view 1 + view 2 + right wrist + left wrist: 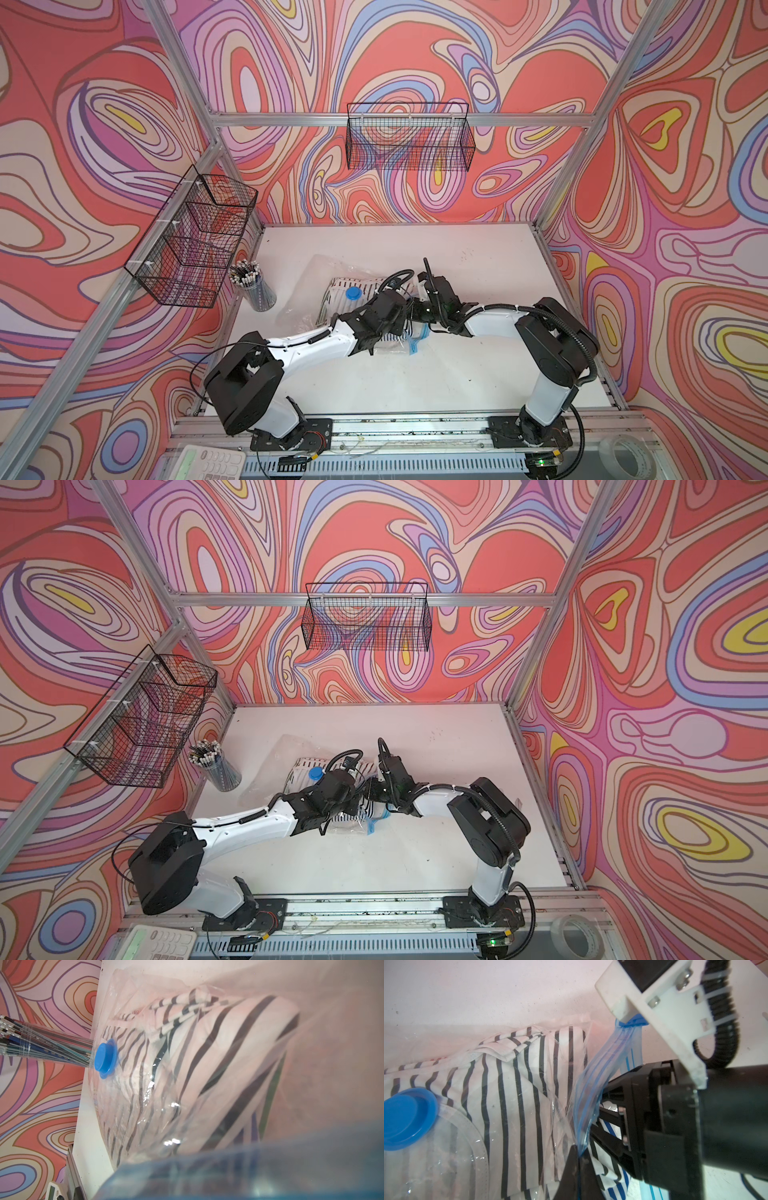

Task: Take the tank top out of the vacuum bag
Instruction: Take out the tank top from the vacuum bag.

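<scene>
L fingers point(569, 1176) tight on vac bag point(560, 1118) zip (tank top point(508, 1084) inside)

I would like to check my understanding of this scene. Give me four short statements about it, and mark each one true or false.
1. The tank top has dark and white stripes. True.
2. The valve cap on the vacuum bag is red. False: it is blue.
3. The left end effector is shut on the bag's blue zip strip. True.
4. The cup of pencils lies on its side. False: it stands upright.
</scene>
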